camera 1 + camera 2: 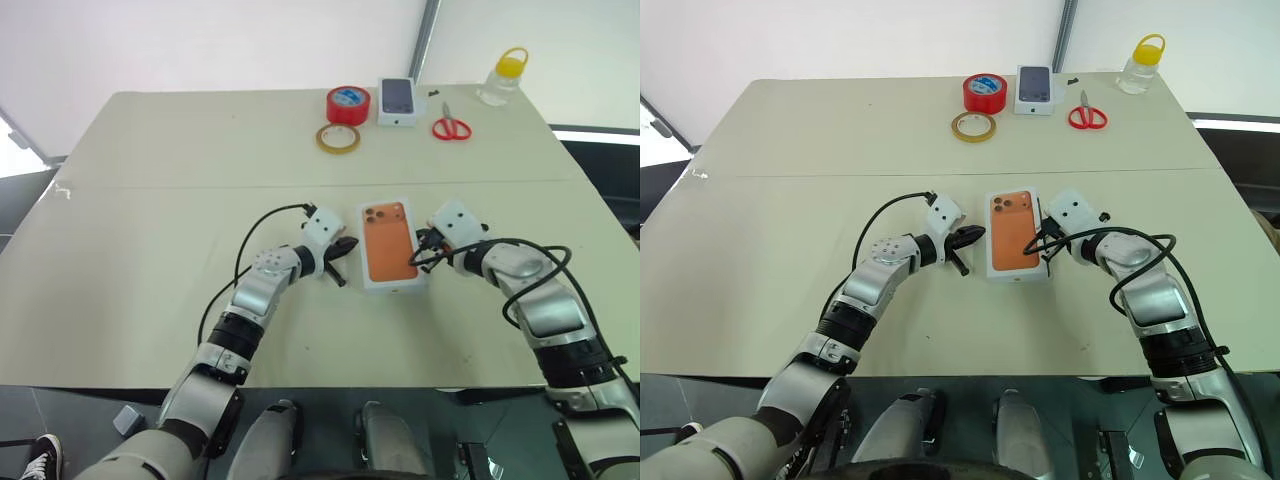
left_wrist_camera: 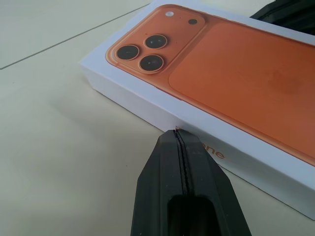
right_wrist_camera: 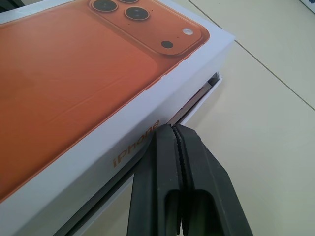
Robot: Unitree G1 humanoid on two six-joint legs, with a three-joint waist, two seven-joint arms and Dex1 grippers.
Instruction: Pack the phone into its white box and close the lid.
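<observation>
Closed claws [image 1: 345,262] [image 1: 422,254] flank orange-printed lid [image 1: 389,243], slightly raised over box [image 3: 197,102].

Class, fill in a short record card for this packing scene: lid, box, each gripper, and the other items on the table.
lid: on the box, orange phone print up, not fully seated on the right side
white box: edge showing under the lid
left gripper: shut, at the lid's left wall
right gripper: shut, at the lid's right wall
far table edge: red tape roll, scissors
</observation>
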